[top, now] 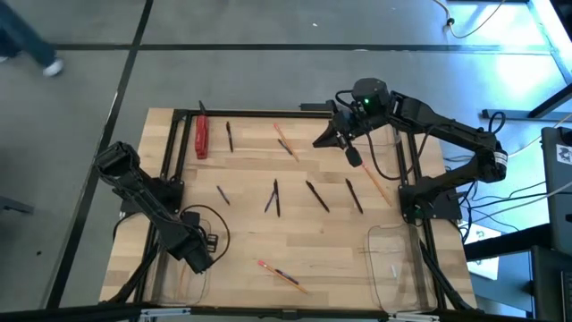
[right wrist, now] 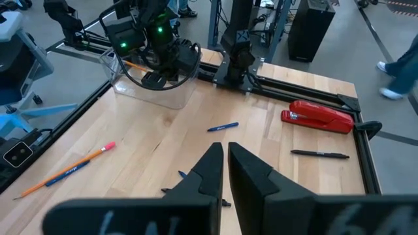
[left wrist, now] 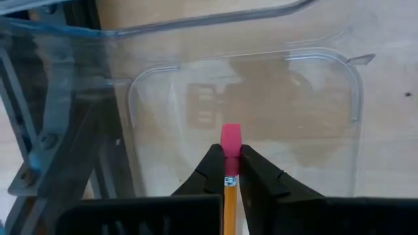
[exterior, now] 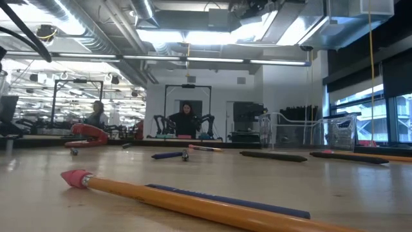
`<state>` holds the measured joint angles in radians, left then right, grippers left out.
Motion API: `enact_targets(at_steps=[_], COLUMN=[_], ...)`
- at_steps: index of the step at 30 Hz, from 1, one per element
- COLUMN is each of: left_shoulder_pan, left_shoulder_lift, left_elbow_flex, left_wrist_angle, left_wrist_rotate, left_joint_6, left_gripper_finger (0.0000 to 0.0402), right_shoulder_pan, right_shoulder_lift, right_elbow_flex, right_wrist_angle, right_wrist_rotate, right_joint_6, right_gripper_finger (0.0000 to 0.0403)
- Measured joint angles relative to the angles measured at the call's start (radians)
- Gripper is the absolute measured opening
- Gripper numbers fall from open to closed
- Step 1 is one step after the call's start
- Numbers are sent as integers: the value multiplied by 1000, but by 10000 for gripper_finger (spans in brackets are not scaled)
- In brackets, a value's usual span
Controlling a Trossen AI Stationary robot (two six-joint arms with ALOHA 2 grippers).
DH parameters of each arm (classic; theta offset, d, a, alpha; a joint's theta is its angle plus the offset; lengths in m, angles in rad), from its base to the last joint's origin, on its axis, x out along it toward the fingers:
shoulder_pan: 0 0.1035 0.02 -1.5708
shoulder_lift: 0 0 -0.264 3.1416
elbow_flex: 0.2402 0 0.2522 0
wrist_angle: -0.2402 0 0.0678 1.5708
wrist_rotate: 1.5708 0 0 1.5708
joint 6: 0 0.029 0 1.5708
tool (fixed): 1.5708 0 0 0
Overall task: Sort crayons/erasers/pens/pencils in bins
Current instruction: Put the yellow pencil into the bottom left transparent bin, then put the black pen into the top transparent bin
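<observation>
My left gripper (top: pixel 198 258) hangs over the clear bin (left wrist: pixel 261 98) at the table's near left corner, pointing down and shut on a yellow pencil (left wrist: pixel 230 196). My right gripper (right wrist: pixel 225 156) waits shut and holding nothing, high above the far right of the table (top: pixel 332 134). Black pens (top: pixel 273 197) lie flat across the middle of the table. Another pencil (top: pixel 284 277) lies near the front edge beside a thin blue stick (exterior: pixel 225 201), and two more pencils (top: pixel 286 143) lie farther back. A short blue pen (right wrist: pixel 222 126) rests on the wood. My left gripper pinches the pencil between its two fingers (left wrist: pixel 209 173), at the pink eraser (left wrist: pixel 230 140). The fingers come from above and the shaft runs along them. The eraser end sticks out past the fingertips, clear above the bin's floor.
A red stapler (top: pixel 202 136) lies at the far left of the table. A second clear bin (top: pixel 398 268) stands at the near right corner. Black frame rails (top: pixel 268 114) border the table. A person's legs (top: pixel 36 54) show on the floor beyond the far left.
</observation>
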<state>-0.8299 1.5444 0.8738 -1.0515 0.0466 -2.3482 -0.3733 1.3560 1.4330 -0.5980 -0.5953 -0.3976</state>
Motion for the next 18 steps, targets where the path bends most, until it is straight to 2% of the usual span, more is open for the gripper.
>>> enact_targets(at_steps=[12,18], left_shoulder_pan=[0,0], left_shoulder_lift=[0,-15], left_elbow_flex=[0,5], left_wrist_angle=[-1,-11], left_wrist_rotate=[-10,-36], left_joint_6=[-3,-28], left_gripper_finger=[84,86], right_shoulder_pan=[0,0], right_shoulder_lift=[0,0], right_elbow_flex=[0,0], right_wrist_angle=[-2,-14], right_wrist_rotate=[0,1], right_joint_6=[0,1], right_gripper_finger=[28,28])
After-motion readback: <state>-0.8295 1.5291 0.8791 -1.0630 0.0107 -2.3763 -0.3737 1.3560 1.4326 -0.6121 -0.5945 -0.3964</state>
